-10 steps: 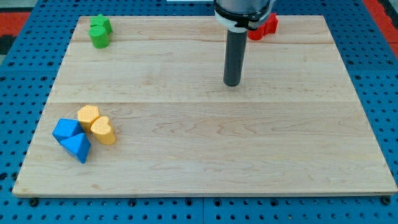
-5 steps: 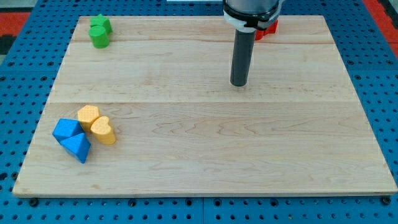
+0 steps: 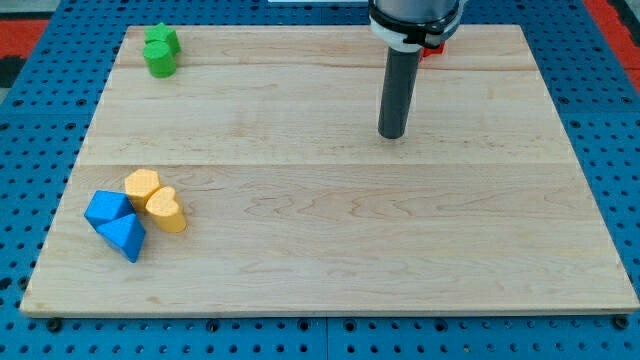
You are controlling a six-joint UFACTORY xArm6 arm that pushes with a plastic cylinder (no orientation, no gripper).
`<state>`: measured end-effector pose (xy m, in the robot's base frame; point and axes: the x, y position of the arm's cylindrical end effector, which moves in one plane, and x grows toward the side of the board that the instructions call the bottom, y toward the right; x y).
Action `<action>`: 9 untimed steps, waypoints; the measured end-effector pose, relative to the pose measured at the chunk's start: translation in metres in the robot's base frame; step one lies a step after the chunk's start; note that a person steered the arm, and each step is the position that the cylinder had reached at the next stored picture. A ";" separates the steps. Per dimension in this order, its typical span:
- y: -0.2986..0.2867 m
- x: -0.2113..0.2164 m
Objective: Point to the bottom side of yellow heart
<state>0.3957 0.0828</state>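
Note:
The yellow heart (image 3: 166,210) lies on the wooden board (image 3: 330,240) at the view's lower left. A second yellow block (image 3: 142,186) touches it on its upper left. Two blue blocks sit just left of it: one (image 3: 107,208) above, and a blue triangle-like block (image 3: 123,236) below. My tip (image 3: 392,135) is on the board in the upper middle, far to the right of and above the yellow heart, touching no block.
Two green blocks (image 3: 160,50) sit together at the board's top left corner. A red block (image 3: 432,45) is mostly hidden behind the arm at the top edge. Blue pegboard surrounds the board.
My tip has slid a little to the view's right, covering more of the red block. No block has moved.

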 end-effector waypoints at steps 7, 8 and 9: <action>-0.013 0.114; -0.101 0.193; -0.213 0.218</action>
<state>0.6134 -0.1301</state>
